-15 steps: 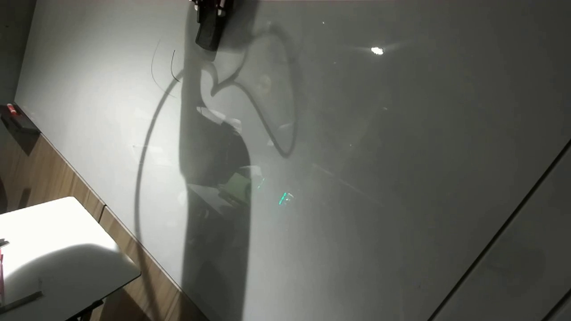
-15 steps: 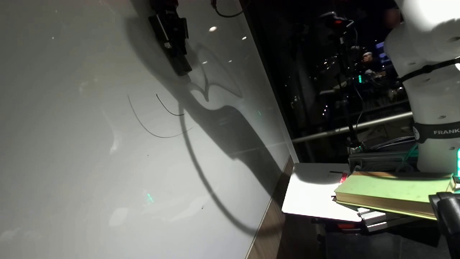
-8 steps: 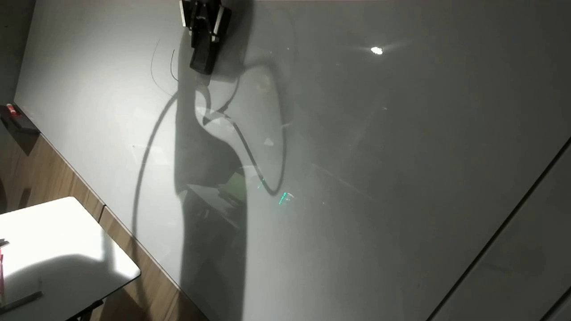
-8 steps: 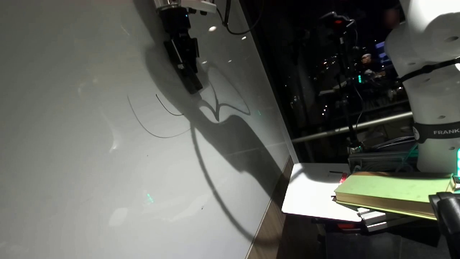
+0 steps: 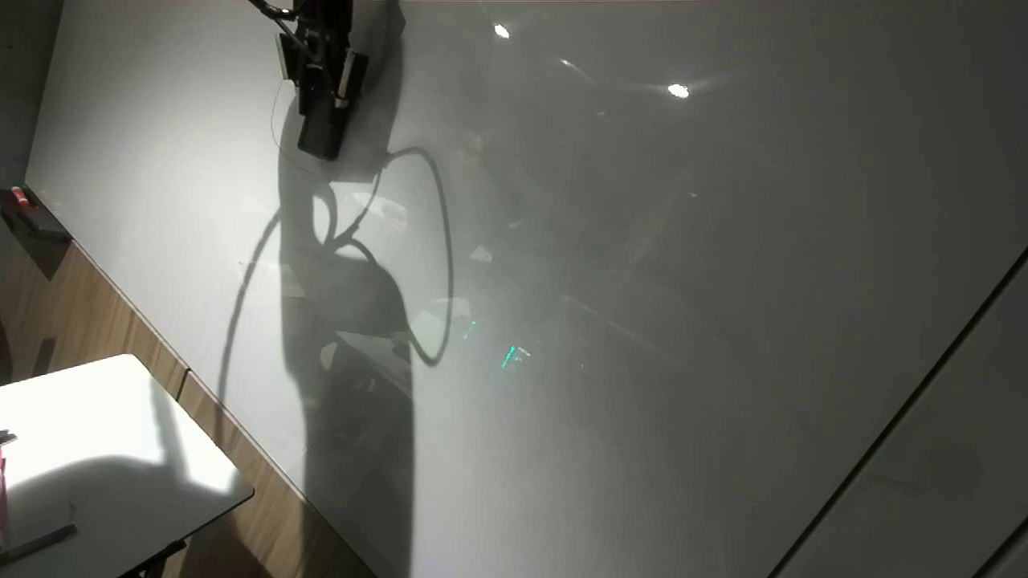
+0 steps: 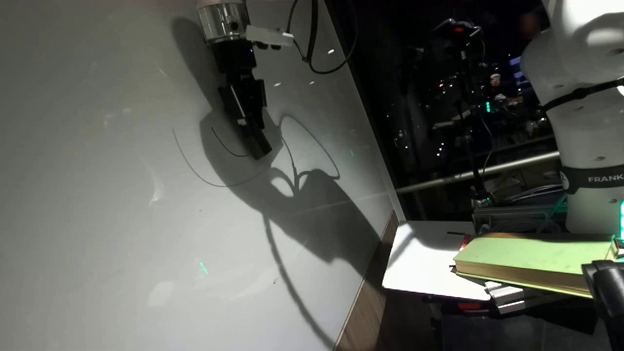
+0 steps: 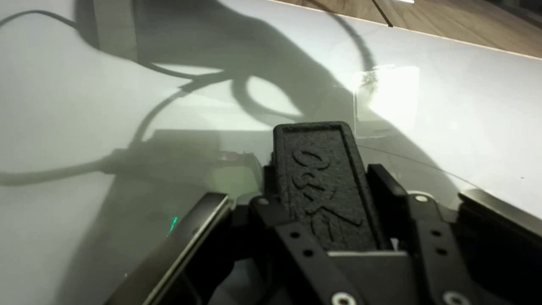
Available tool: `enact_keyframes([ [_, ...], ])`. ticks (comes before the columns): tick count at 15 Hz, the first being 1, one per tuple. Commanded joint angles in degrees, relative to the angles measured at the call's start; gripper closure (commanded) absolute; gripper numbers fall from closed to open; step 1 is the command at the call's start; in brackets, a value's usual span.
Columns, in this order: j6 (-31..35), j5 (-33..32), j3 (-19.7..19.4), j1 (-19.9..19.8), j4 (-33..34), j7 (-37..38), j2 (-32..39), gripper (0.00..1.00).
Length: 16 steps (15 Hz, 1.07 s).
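Currently, a lettered black block (image 7: 317,190) is clasped in the gripper (image 7: 323,178), close by the whiteboard (image 6: 97,219); contact with it cannot be judged. Near the block's tip, a short dark curve (image 6: 224,145) is seen, with a longer faint curve (image 6: 195,171) outside it. Farther off, a green book (image 6: 526,256) is seen.

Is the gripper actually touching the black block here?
Touching: in the wrist view, the gripper clamps the black block, one jaw against each of its long sides.
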Motion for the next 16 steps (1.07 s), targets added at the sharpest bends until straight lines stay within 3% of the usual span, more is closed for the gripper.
enact_keyframes([
  [1, 2.96, -0.94, 2.39, 1.95, -0.69, 2.89, 1.27, 0.71],
  [7, 4.46, -2.62, 5.94, 5.44, -0.14, 6.87, 4.01, 0.71],
  [16, 4.64, -8.02, 7.45, 7.95, 2.56, 9.85, 7.9, 0.71],
])
